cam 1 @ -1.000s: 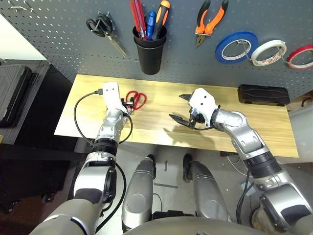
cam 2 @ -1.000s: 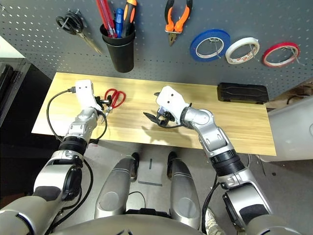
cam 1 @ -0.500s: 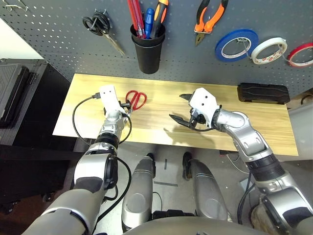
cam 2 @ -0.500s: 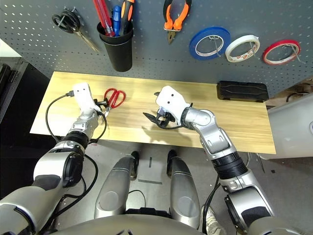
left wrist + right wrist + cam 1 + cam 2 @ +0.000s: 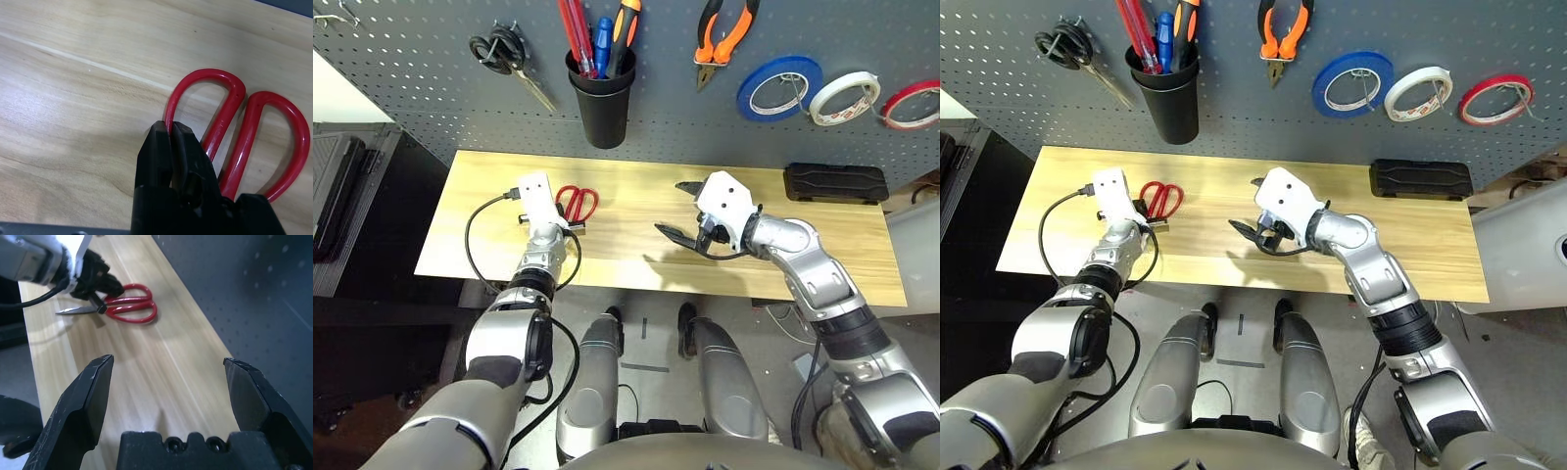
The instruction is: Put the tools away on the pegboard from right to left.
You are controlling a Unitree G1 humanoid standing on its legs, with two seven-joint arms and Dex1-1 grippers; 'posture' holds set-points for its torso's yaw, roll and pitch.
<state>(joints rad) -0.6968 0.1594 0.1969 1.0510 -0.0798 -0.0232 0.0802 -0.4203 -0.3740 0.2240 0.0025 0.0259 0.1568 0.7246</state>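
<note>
Thin red tape ring (image 5: pixel 913 104), orange-and-black-handled pliers (image 5: pixel 724 32) and slim red-handled screwdriver (image 5: pixel 578 29) already hung on dark grey perforated pegboard (image 5: pixel 431 69); red-handled scissors (image 5: pixel 576 204) lay on wooden table (image 5: pixel 636 264), left gripper (image 5: pixel 171 136) clamped on one loop, right gripper (image 5: pixel 168 382) spread wide, empty.

red-handled scissors (image 5: pixel 234 132) blades hidden behind left gripper (image 5: pixel 171 134) — pegboard (image 5: pixel 431 69) cut off

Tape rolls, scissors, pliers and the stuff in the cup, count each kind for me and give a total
Tape rolls: 3, blue, white, red
Scissors: 2, black-handled, red-handled
Pliers: 1
Tools standing in the black cup: 4
Total: 10
</note>
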